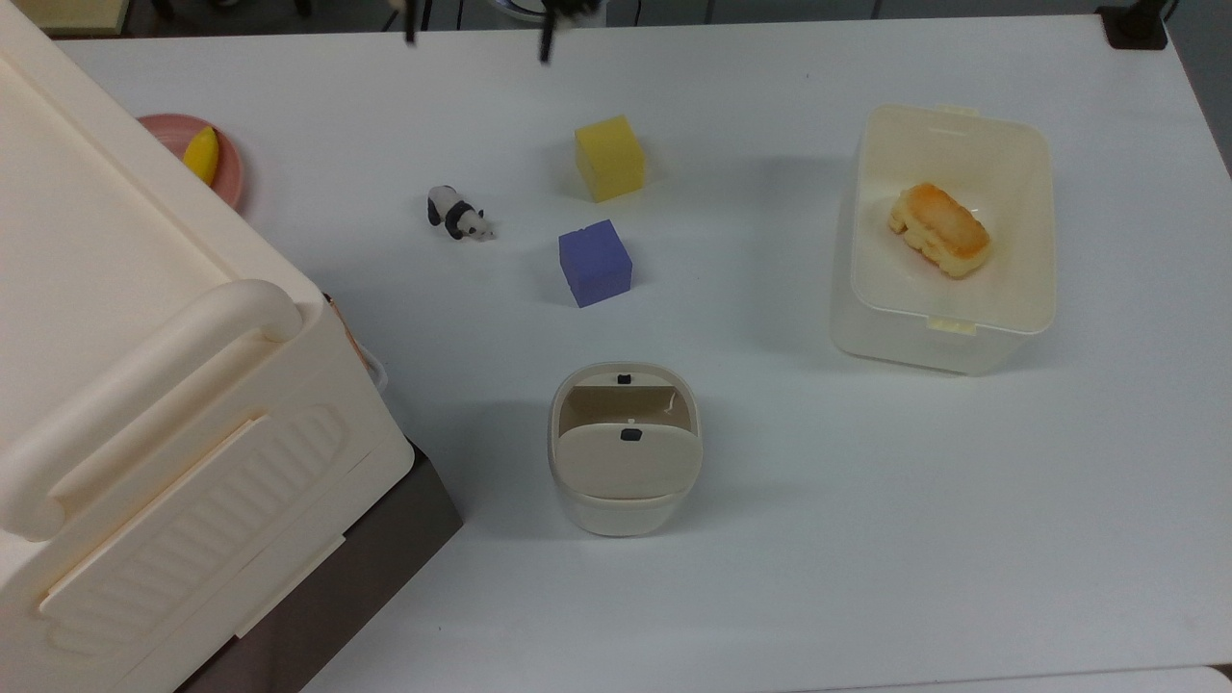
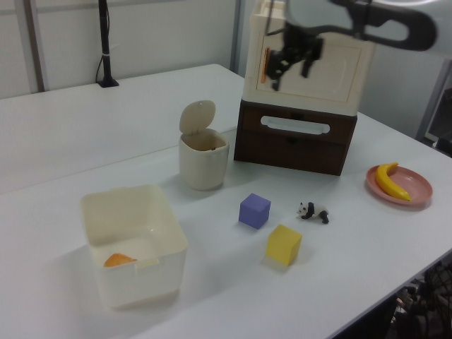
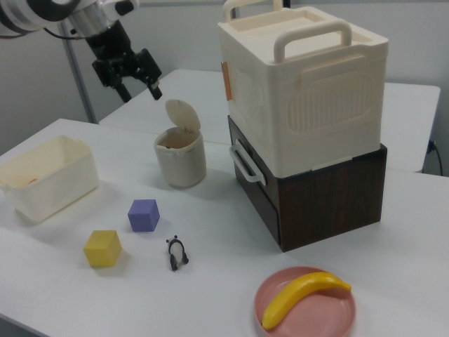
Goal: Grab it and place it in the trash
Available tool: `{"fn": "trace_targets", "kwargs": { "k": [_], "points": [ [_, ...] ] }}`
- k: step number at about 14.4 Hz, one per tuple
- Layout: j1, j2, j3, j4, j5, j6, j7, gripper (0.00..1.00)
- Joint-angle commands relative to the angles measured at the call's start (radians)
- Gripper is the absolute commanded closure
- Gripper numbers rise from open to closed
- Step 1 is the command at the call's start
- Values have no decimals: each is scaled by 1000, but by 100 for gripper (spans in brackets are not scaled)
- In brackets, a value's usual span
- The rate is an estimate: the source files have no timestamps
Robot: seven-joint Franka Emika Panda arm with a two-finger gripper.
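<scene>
Trash bin [image 1: 626,481] sits with flap tipped, so the hand [image 3: 128,68], open and empty, should lift clear.

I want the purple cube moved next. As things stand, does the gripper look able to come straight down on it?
Probably yes. The gripper hangs open, high above the table, and the purple cube stands apart from the yellow cube, panda figurine and bin, top uncovered.
</scene>
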Motion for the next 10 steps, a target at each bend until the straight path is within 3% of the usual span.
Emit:
{"fn": "trace_targets", "kwargs": {
  "k": [1, 10],
  "points": [
    [12, -122, -47, -156, 36, -44, 10, 0],
    [32, -111, -47, -174, 67, -44, 18, 0]
  ]
}}
